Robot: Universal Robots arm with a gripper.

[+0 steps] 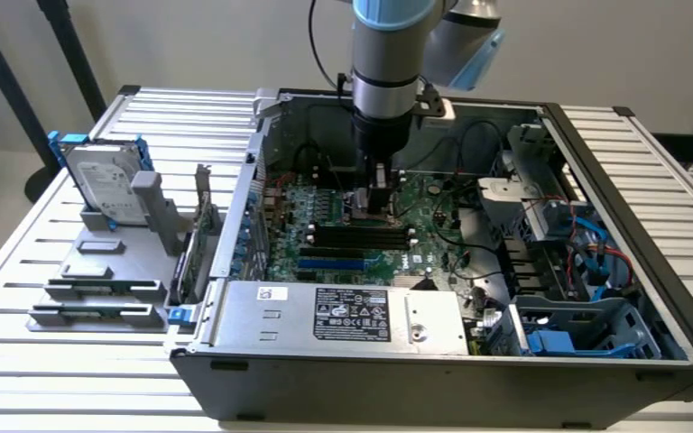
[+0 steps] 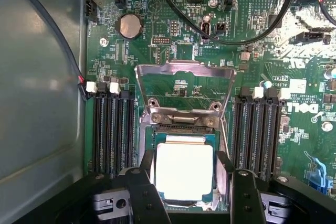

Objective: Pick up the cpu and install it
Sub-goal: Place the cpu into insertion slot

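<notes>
Exterior view: computer case lies open on the slatted table. My end effector is down inside it, over the middle of the motherboard. The black memory slots are at about 6 o'clock from it. A hard drive stands in its blue bracket well apart, at 9 o'clock from the case.

Wrist view: the cpu sits between my fingers, silver top up, within the socket frame. The load plate is swung up and clear of it. The fingers press the chip's two opposite edges, so I read this as a grip on it. The contact line is dark, so I say this with some doubt. I cannot tell whether the chip is fully bedded or just above the contacts.

Doing this step well, in my judgement:
- keep the chip dead level
- keep its edges square to the socket frame
- move straight down only, with no sideways drag across the contacts
- use no force
- stay clear of the raised plate
</notes>
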